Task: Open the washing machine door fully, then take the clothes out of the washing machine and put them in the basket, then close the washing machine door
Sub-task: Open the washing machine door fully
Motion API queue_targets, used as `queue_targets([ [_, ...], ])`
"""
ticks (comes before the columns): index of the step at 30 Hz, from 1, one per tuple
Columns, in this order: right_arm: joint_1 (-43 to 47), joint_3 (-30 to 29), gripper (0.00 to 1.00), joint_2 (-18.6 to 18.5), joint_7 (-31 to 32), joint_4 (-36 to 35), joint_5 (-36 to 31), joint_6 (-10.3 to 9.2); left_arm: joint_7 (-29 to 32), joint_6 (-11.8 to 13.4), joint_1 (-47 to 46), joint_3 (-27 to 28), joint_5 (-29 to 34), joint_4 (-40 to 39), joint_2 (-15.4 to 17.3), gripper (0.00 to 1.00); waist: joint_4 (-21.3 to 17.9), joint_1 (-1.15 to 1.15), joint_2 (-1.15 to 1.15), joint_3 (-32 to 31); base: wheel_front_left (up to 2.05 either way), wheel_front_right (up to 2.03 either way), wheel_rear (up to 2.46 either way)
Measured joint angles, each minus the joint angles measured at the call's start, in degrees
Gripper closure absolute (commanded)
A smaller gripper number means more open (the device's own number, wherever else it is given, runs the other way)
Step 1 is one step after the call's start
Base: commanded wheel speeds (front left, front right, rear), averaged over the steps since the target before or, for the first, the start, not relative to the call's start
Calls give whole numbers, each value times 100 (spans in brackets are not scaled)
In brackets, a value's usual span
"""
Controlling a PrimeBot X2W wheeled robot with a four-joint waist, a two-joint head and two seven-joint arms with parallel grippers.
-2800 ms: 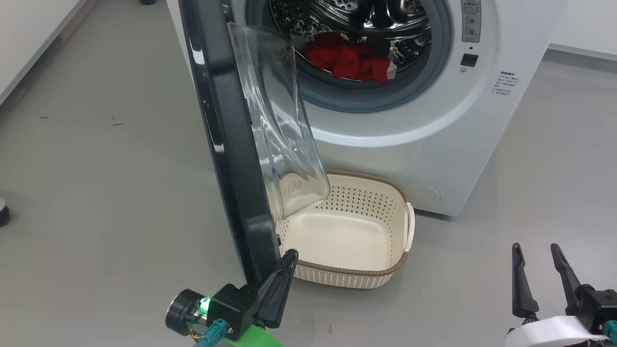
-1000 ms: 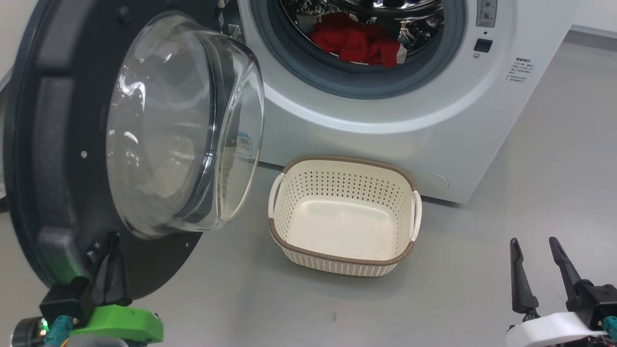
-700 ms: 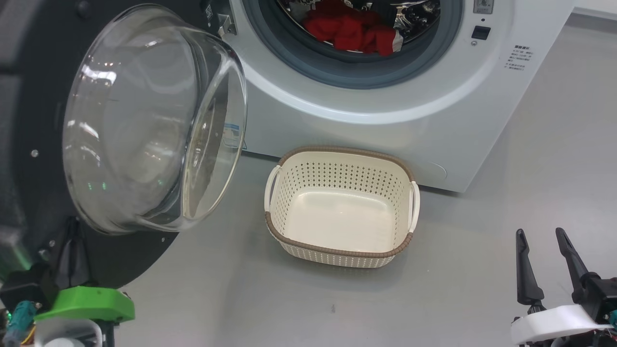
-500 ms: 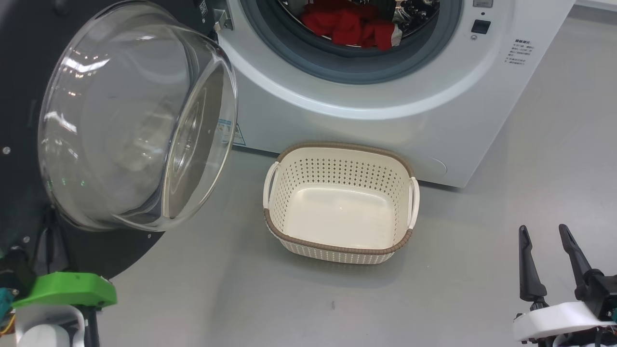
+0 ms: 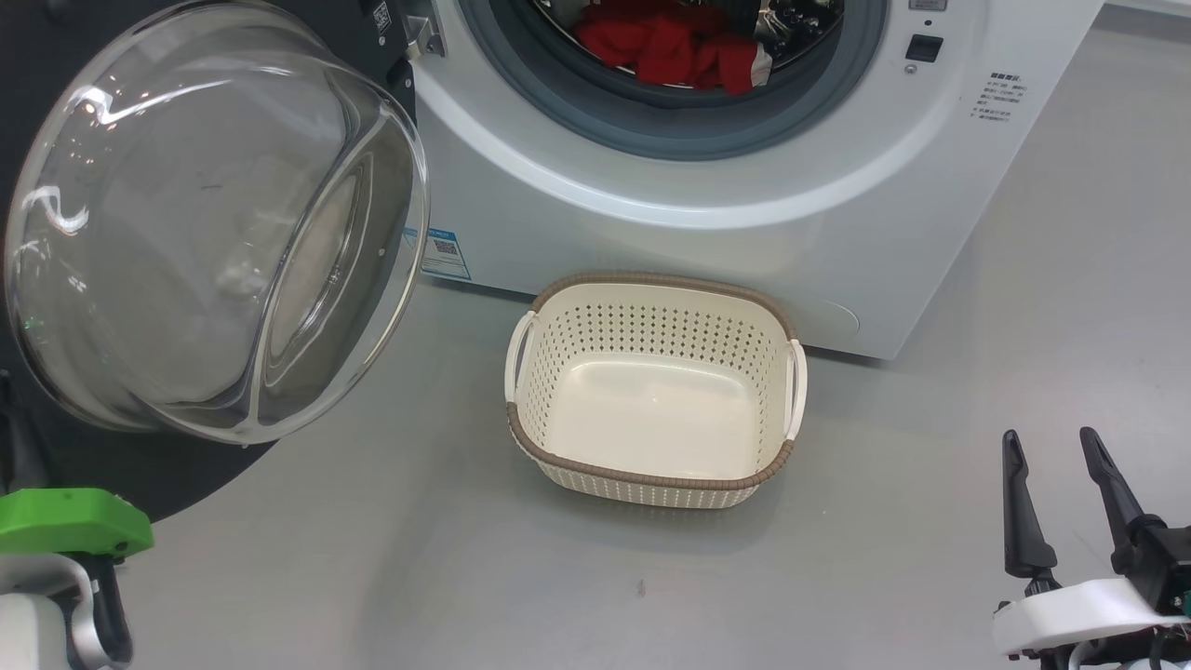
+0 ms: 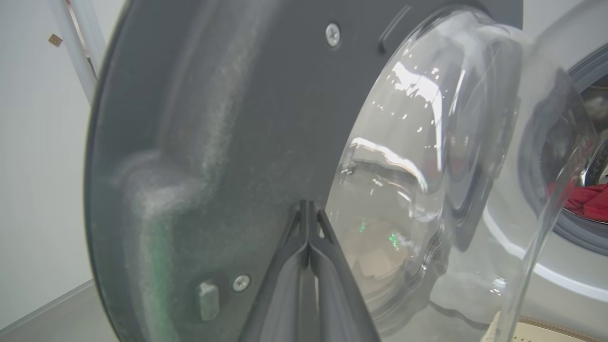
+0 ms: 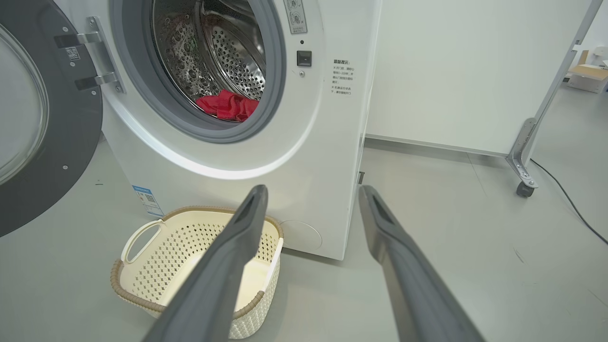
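Observation:
The washing machine (image 5: 744,233) stands with its mouth uncovered, and the red clothes (image 5: 661,46) lie inside the steel drum. The washing machine door (image 5: 214,214) is swung far out to the left, its glass bowl facing me. My left gripper (image 6: 308,205) is shut, and its tips rest against the door's dark inner face (image 6: 213,118). The cream basket (image 5: 642,481) sits on the floor before the machine with nothing in it. My right gripper (image 5: 1048,435) hangs open at the lower right, apart from everything. The right wrist view looks between the open right gripper (image 7: 312,190) at the basket (image 7: 137,297) and the clothes (image 7: 225,105).
Grey floor surrounds the basket. A blue sticker (image 5: 437,253) marks the machine's lower front. To the machine's right stand a white wall panel (image 7: 451,71), a wheeled metal leg (image 7: 522,161), a floor cable (image 7: 570,204) and a cardboard box (image 7: 586,76).
The door has swung further open to the left, and my shut left gripper has gone with it toward the view's left edge. The right gripper has stayed open and in place.

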Motion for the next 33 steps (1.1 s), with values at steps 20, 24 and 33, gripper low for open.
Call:
queue_targets([
  [20,-49,49,0,67,0,132,-16,85,-159,29,235,-154,120,-35,-205,100,-130,0,0,-224,0,0,0],
  [24,-48,64,0,105,0,142,-23,85,-169,15,495,-335,222,-309,-309,100,-167,0,0,-279,0,0,0],
  [33,-52,110,0,156,0,118,-51,94,-176,-255,996,-935,403,-822,-503,100,-296,0,0,-349,0,0,0],
])
